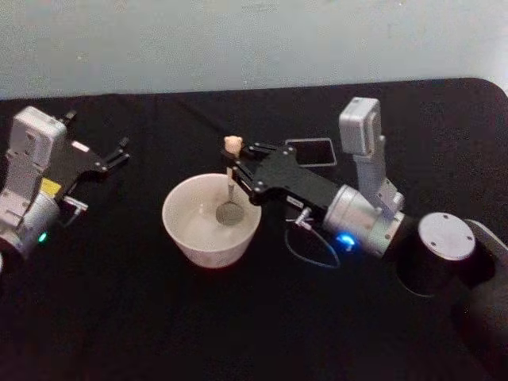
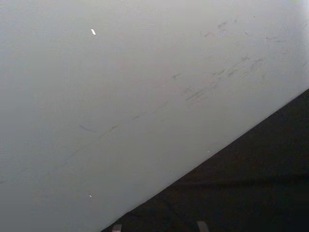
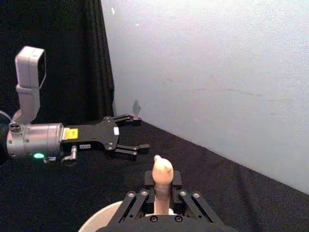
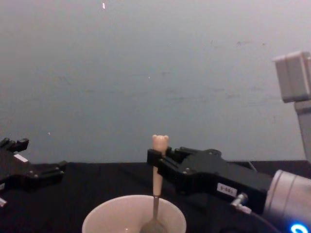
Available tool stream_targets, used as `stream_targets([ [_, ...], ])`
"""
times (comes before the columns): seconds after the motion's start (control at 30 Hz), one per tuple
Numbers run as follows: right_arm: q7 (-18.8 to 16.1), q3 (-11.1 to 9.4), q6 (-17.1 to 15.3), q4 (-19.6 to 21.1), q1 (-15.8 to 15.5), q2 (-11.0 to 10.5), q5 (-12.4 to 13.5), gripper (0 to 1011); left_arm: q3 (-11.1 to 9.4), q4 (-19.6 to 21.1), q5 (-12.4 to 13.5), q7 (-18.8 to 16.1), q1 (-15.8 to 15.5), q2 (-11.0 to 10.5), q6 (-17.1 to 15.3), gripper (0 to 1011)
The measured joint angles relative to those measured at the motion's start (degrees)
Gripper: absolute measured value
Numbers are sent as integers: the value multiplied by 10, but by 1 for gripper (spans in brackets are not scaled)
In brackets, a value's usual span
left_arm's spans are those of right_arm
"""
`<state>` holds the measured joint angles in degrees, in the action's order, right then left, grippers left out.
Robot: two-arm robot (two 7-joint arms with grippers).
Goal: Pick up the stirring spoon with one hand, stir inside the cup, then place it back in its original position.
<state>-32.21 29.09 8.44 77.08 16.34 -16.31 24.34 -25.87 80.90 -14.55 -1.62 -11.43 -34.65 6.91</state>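
In the middle of the head view, the right gripper (image 1: 236, 168) is clamped on the beige handle of the spoon (image 1: 229, 190), whose bowl sits down inside the cup (image 1: 178, 230), lower centre. The holder (image 1: 309, 141) stands just behind that arm, right of centre. The left gripper (image 1: 123, 152) hangs at the left edge, fingers apart, well away from the cup. Everything sits on a black cloth (image 1: 119, 317), and a pale, scuffed wall (image 1: 238, 40) rises behind.

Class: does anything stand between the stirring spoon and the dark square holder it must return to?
Only the wall of the cup: the stirring spoon, shut in the right gripper, dips inside it, so it must rise over the rim toward the holder. Nothing else visible lies between them. The left gripper idles far left.
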Motion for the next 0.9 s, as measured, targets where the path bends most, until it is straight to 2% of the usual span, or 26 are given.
stream_targets([
  [0.23, -9, -4, -11, 32, -21, -19, 17, 188, 0, 0, 0, 0, 0, 0, 0, 1001],
  [0.47, -14, 0, -17, 61, -40, -37, 25, 188, 0, 0, 0, 0, 0, 0, 0, 1001],
  [0.7, -15, 9, -19, 75, -47, -39, 27, 188, 0, 0, 0, 0, 0, 0, 0, 1001],
  [0.9, -12, 21, -19, 72, -42, -30, 24, 188, 0, 0, 0, 0, 0, 0, 0, 1001],
])
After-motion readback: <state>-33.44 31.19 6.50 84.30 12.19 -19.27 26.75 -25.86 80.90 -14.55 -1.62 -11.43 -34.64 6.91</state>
